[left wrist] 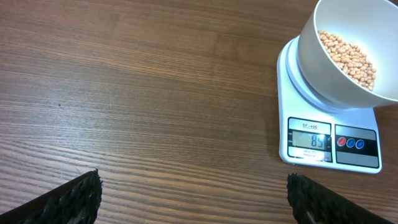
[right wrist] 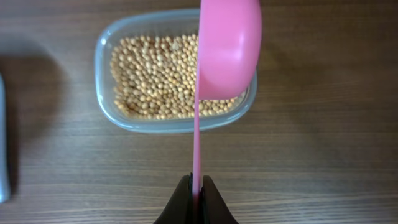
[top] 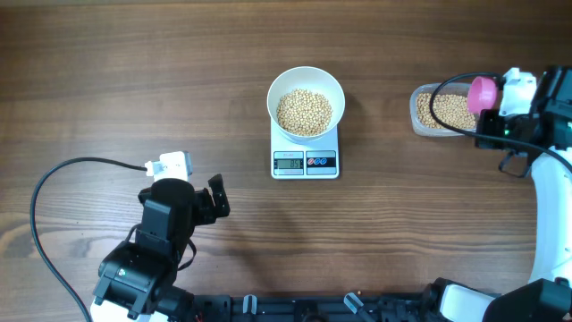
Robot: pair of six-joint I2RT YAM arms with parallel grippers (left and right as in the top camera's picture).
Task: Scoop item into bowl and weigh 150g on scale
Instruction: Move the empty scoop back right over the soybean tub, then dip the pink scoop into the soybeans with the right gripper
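A white bowl (top: 307,101) partly filled with tan beans (top: 304,111) stands on the white scale (top: 305,161), whose display is lit. The left wrist view shows the same bowl (left wrist: 348,56) and scale (left wrist: 333,142) at upper right. More beans (right wrist: 158,74) fill a clear tub (top: 438,111) at the far right. My right gripper (right wrist: 196,186) is shut on the thin handle of a pink scoop (right wrist: 227,46), which hangs tipped on its side over the tub's right end (right wrist: 245,106). My left gripper (left wrist: 193,193) stands open over bare wood, left of and in front of the scale.
The left arm's black cable (top: 54,179) loops over the wood at the left. The right arm (top: 554,206) runs along the table's right edge.
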